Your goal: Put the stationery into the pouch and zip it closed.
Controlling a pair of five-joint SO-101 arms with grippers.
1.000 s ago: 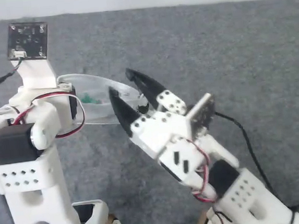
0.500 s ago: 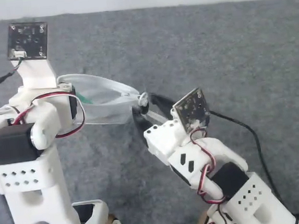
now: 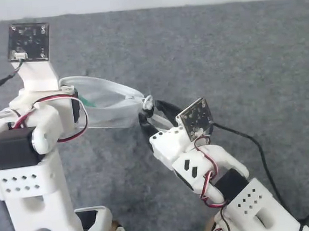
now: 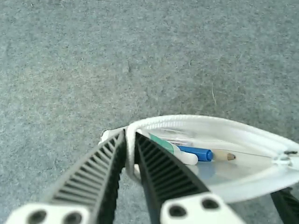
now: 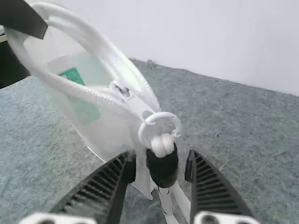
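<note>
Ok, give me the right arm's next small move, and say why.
Probably close the right pincer on the black zipper pull: its jaws stand open either side of it. The clear plastic pouch gapes unzipped with the blue pen inside, and the left pincer clamps its other end.
</note>
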